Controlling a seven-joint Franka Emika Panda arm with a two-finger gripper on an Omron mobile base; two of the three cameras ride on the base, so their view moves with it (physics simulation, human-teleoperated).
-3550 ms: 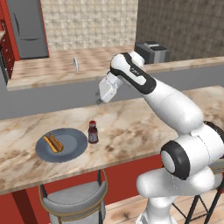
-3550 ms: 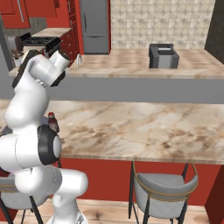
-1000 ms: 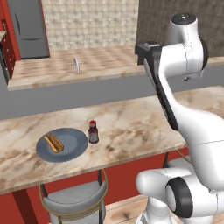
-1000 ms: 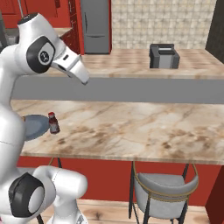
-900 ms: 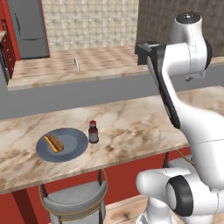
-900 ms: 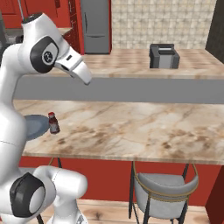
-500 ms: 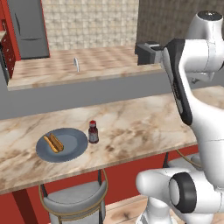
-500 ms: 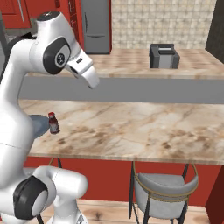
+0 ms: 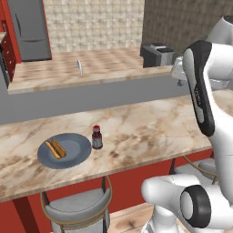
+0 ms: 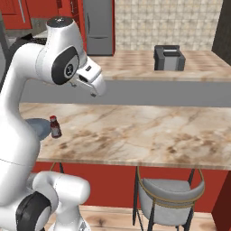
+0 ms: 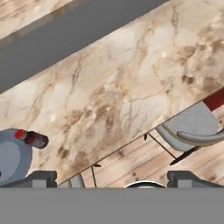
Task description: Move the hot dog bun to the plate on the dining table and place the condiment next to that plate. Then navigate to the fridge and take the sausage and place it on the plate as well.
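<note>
Left base view is showing the hot dog bun point(image 9: 55, 148) lying on the plate point(image 9: 77, 154) on the counter point(image 9: 150, 127), the condiment point(image 9: 96, 137) standing just beside its rim. The pincer point(image 11: 111, 180), raised well apart, is gaping wide and carrying nothing. Farther off, the fridge point(image 9: 31, 29) is standing shut; the sausage in the bun is probably light, slick and soft, best pinched gently across its middle.

Beige tiled back wall point(image 9: 95, 20), red cabinets point(image 10: 18, 13), marbled rear counter point(image 10: 135, 63), grey-seated stools point(image 10: 169, 194), wooden floor point(image 11: 175, 168).

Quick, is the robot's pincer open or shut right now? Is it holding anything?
Pincer: open, holding nothing.
</note>
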